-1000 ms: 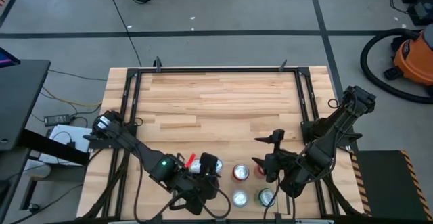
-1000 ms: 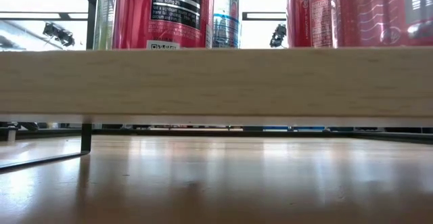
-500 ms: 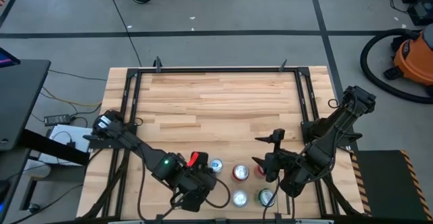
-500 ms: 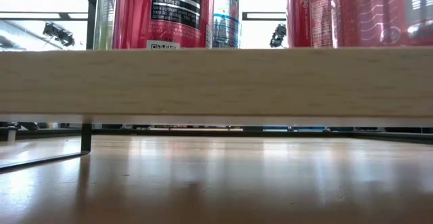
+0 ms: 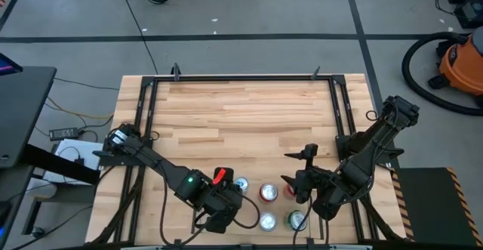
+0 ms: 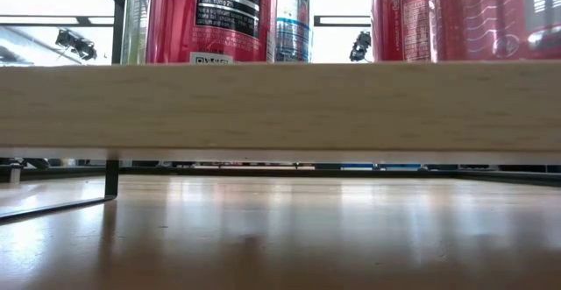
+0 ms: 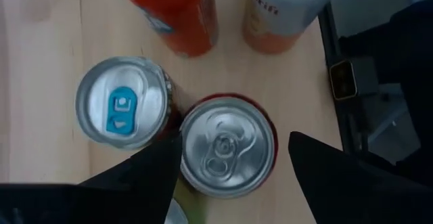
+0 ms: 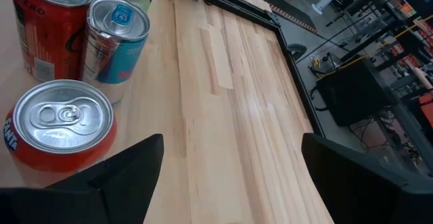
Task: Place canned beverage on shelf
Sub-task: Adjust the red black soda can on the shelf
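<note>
Several cans stand upright on the shelf's light wood floor, by the table's near edge; a thin black shelf rod rises at its side. My left gripper is open above them, pointing down. In the left wrist view its fingers stand on either side of a red can with a silver top; I cannot tell whether they touch it. A can with a blue tab stands close beside it. My right gripper is open and empty beside the cans.
A red can and an orange-and-white can stand just beyond the red one. The big black frame borders the tabletop. Bare wood stretches toward the far edge. An orange vacuum stands on the floor at the right.
My left gripper has gone a little toward the table's right edge, closer over the group of cans. My right arm has kept still.
</note>
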You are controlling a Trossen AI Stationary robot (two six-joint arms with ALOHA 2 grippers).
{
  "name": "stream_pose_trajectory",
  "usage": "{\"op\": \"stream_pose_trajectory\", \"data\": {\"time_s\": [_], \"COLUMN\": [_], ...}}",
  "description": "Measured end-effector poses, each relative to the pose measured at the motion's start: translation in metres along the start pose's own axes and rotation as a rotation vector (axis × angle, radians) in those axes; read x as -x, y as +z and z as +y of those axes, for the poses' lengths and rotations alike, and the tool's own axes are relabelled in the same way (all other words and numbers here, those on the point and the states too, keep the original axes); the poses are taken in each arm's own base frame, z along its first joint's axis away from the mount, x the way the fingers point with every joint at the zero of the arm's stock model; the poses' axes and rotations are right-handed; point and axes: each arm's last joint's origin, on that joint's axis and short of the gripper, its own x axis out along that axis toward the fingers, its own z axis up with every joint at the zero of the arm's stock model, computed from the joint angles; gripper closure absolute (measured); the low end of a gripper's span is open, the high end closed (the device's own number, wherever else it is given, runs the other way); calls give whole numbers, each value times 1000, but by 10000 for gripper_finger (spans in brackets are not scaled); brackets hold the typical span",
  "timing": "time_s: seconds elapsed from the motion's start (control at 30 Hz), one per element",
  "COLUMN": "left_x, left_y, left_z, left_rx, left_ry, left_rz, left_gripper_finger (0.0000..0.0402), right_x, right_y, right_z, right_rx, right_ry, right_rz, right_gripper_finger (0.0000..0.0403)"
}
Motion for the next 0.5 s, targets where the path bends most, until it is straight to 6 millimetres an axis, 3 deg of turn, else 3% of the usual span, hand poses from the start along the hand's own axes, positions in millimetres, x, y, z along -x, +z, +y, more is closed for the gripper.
{"op": "stream_pose_trajectory", "data": {"time_s": [0.5], "left_x": [-6], "left_y": [-3], "left_z": [6], "left_rx": [43], "left_ry": [20], "left_rz": [51], "left_gripper_finger": [72], "right_x": [0], "right_y": [0], "right_z": [0], "right_rx": [-11], "right_ry": [4], "right_rz": [-1], "right_gripper_finger": [41]}}
